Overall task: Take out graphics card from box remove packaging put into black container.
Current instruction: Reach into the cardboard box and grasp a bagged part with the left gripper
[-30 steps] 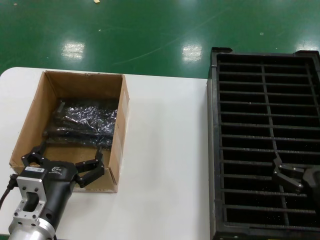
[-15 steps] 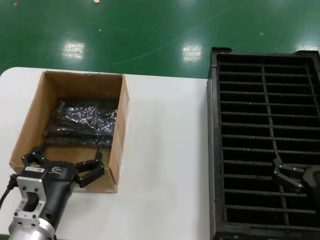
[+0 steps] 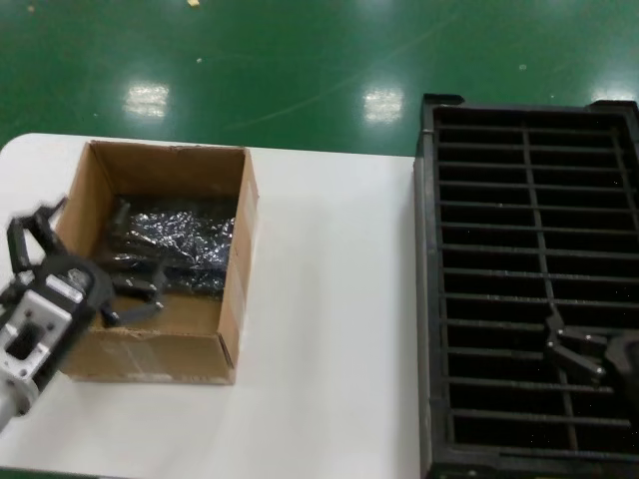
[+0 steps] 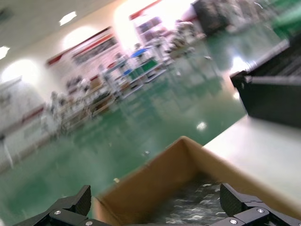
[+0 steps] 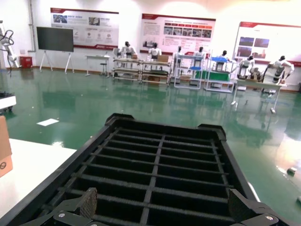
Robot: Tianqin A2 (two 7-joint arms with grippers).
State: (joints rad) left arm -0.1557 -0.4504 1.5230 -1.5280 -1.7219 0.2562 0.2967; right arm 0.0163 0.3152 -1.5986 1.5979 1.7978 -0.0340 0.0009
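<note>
Swinging up to the frame's left edge, left gripper (image 3: 85,261) gapes empty over the box (image 3: 232,299); next, down onto the bagged card (image 3: 185,238).

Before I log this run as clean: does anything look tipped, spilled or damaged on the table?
Nothing stands out. The box sits upright with the packaging inside. The black container stands square beside it, slots bare. The left end effector is open at the box; the right end effector is open over the container.
</note>
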